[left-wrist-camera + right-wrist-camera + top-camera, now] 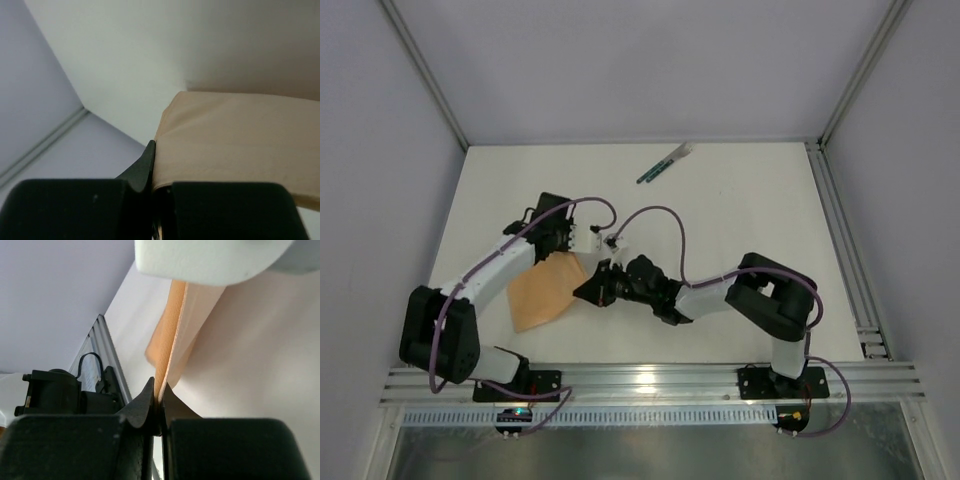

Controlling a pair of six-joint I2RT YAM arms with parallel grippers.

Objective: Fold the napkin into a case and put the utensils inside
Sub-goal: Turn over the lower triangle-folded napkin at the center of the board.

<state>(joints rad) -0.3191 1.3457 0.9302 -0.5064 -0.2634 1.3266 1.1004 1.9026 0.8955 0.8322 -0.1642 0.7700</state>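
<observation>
The right gripper (159,399) has its jaws pressed together on a thin edge of the napkin (171,335), which rises from between them. Just beside it, the left gripper (153,172) pinches a folded corner of the same cloth. The rest of the cloth trails back from both jaws onto the white table (750,220), and the utensils (665,163) lie well apart beyond them.
</observation>
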